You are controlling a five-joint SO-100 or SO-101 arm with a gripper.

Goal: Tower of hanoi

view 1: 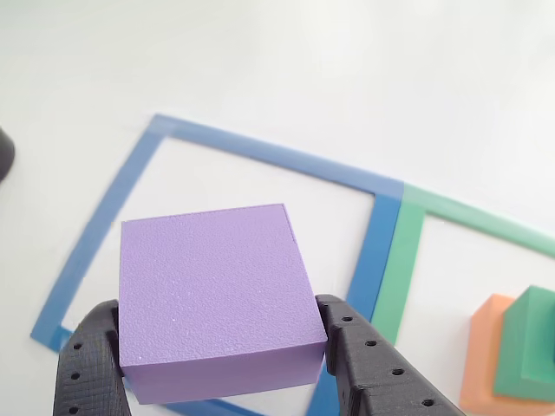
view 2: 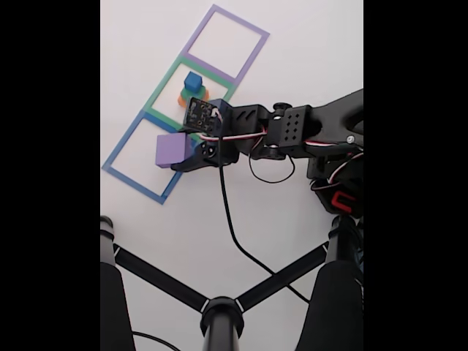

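Note:
The purple block (view 1: 212, 299) of the tower of hanoi is clamped between my gripper's (view 1: 221, 347) two black fingers, over the blue tape square (view 1: 95, 217). The fixed view shows the purple block (view 2: 170, 150) at the right side of that blue outline (view 2: 128, 157), with the gripper (view 2: 183, 150) shut on it. I cannot tell whether it touches the table. Inside the green tape square (view 1: 408, 260) the green block (view 1: 531, 342) lies on the orange block (view 1: 487, 355). In the fixed view the blue cube (view 2: 193, 80) tops that stack.
A purple tape square (view 2: 227, 44) lies beyond the green one. The arm's body (view 2: 307, 131) and a black cable (view 2: 230, 219) reach in from the right. Black stand legs (view 2: 219, 314) cross the bottom of the fixed view. A dark object (view 1: 4, 152) sits at the left edge.

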